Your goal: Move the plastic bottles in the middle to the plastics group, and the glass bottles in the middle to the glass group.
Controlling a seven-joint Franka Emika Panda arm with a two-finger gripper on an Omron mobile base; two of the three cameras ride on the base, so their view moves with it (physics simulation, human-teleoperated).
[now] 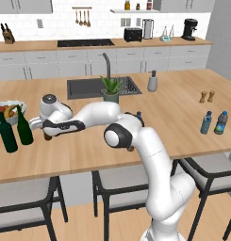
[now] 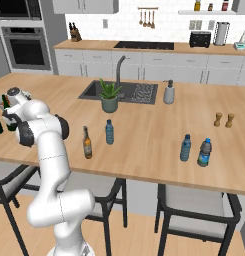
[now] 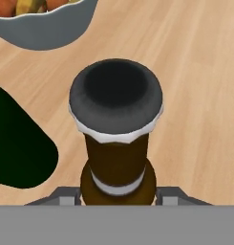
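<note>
My gripper (image 3: 117, 195) is shut on a dark brown glass bottle (image 3: 116, 158) with a dark cap, gripped low on its neck. In the left base view the gripper (image 1: 44, 132) holds it low over the counter, just right of the glass group, two tall green wine bottles (image 1: 25, 127) (image 1: 7, 134). One wine bottle (image 3: 18, 148) shows beside the held bottle. In the middle stand an amber bottle (image 2: 87, 143) and a light-blue plastic bottle (image 2: 109, 132). The plastics group, two blue bottles (image 2: 185, 148) (image 2: 205, 153), stands at the right.
A fruit bowl (image 1: 17, 114) sits right behind the wine bottles. A potted plant (image 1: 111, 89), the sink (image 1: 88, 87) and a soap dispenser (image 1: 152, 82) are further back. Two small shakers (image 1: 206, 96) stand at the right. Stools (image 1: 121, 181) line the near edge.
</note>
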